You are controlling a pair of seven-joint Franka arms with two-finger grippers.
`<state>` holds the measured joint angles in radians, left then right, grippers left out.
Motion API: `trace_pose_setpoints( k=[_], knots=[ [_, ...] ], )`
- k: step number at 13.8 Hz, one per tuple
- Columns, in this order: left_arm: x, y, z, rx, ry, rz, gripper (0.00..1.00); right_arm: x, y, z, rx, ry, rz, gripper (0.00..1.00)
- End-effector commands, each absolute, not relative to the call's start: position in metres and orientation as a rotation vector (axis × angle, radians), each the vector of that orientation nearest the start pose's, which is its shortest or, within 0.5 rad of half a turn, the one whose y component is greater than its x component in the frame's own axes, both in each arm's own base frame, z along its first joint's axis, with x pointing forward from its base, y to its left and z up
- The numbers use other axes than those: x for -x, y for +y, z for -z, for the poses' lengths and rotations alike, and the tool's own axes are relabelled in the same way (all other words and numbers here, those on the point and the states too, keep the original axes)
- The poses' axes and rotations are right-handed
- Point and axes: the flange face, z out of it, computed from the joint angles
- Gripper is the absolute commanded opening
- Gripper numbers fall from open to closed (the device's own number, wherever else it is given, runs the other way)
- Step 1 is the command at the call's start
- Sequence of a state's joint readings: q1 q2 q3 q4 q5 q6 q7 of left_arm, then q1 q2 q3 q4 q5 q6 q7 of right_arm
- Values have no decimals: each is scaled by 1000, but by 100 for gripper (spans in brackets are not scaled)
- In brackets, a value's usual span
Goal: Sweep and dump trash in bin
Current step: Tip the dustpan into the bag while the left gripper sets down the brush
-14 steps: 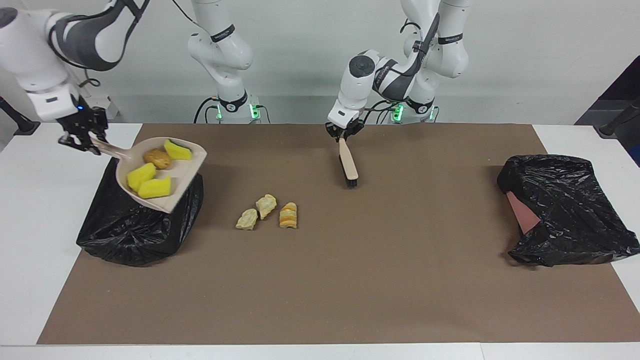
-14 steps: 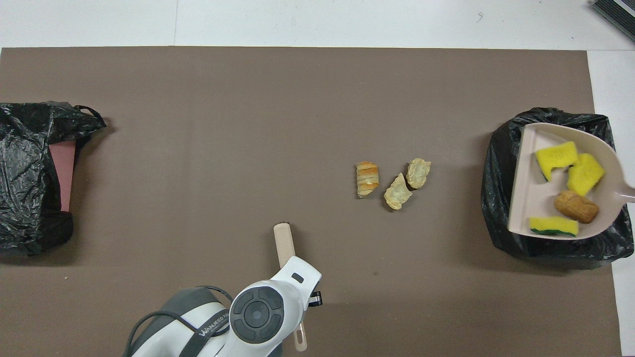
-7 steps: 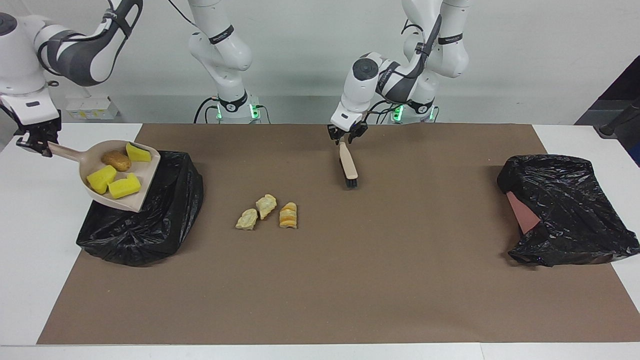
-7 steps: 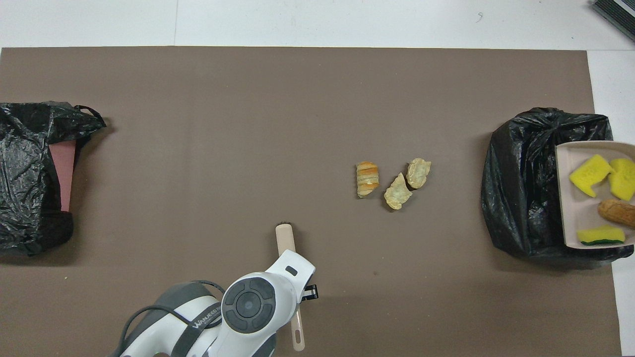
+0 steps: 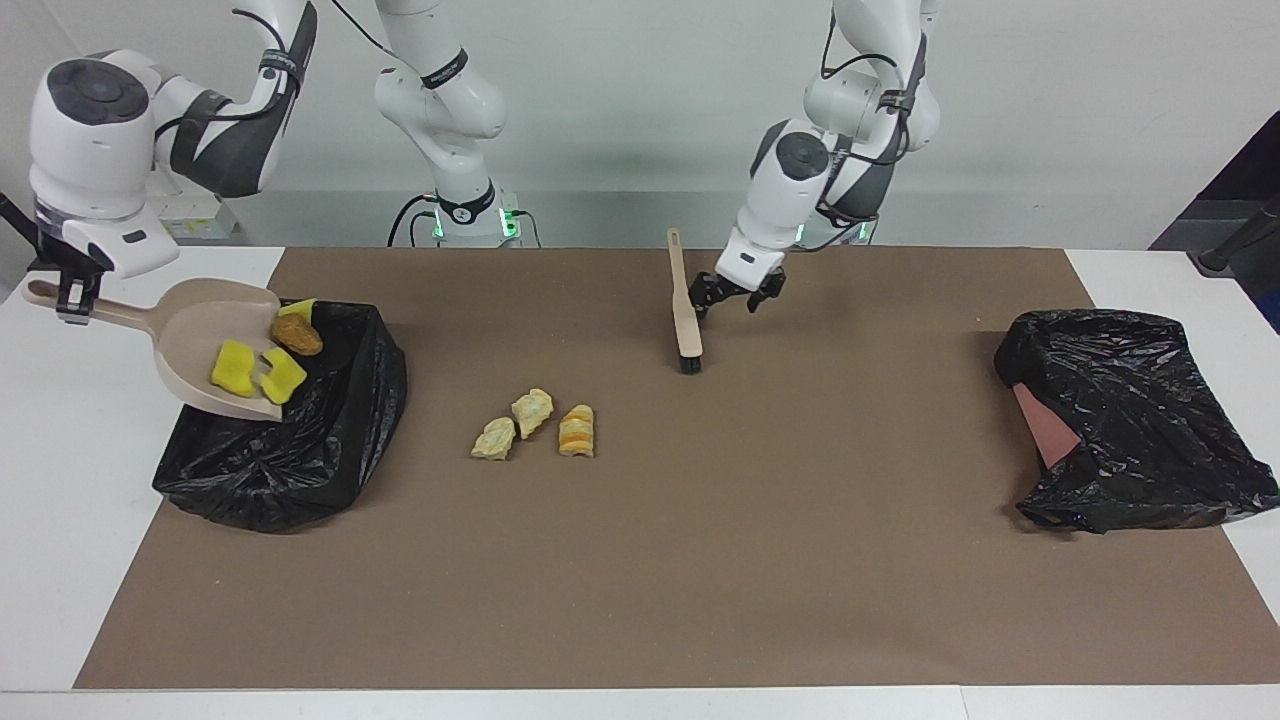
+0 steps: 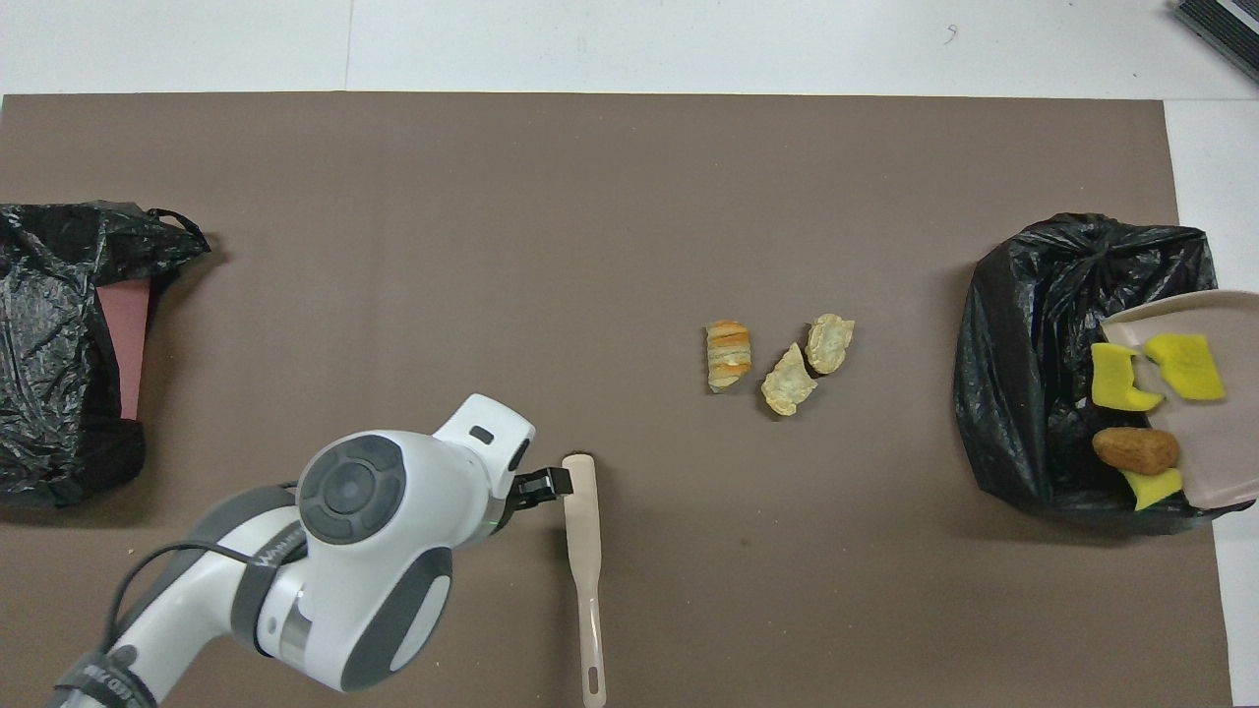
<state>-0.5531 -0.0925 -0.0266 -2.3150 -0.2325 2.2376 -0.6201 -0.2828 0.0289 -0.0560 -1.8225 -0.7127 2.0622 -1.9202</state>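
Right gripper point(image 5: 68, 297): clamped on the handle of the dustpan point(image 5: 200, 320), which is tilted over the bin bag point(image 5: 300, 450) at 9 o'clock in the facing view. Sponge chunks point(image 5: 237, 366) and the brown lump point(image 5: 297, 335) lie at its lip.

Left gripper point(image 5: 735, 298): fingers apart, beside the brush point(image 5: 684, 310).

Bread pieces point(image 5: 535, 425): on the mat, 8 o'clock from the brush. They are probably light and crumbly, so sweep them rather than pinch.

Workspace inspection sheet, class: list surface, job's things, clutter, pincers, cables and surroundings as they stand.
Surface: brown mat on white table.
Job's things: dustpan tilted over black bin bag, three yellow chunks and brown lump on it; three bread pieces on mat.
Clutter: brush lying on mat, unheld; second black bag at left arm's end.
Pincers: right pincer shut on dustpan handle; left pincer open beside brush.
Cables: black leads at arm bases.
Surroundings: pale wall.
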Motion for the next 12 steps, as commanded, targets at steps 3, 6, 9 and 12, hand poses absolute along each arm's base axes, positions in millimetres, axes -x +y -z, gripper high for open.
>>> trace_pose_setpoints(
  k=[3, 6, 9, 12],
  knots=[
    [-474, -209, -419, 3300, -289, -81, 100, -549, -214, -574, -1420, 2041, 831, 0],
    [-501, -159, -440, 3317, -236, -41, 100, -533, -210, -606, -1427, 1998, 862, 0],
    [-535, -106, -471, 3297, -114, -87, 100, -513, -188, -628, -1488, 1983, 898, 0],
    [-548, -70, -514, 3259, -25, -97, 100, -501, -147, -633, -1599, 1917, 945, 0]
  ],
)
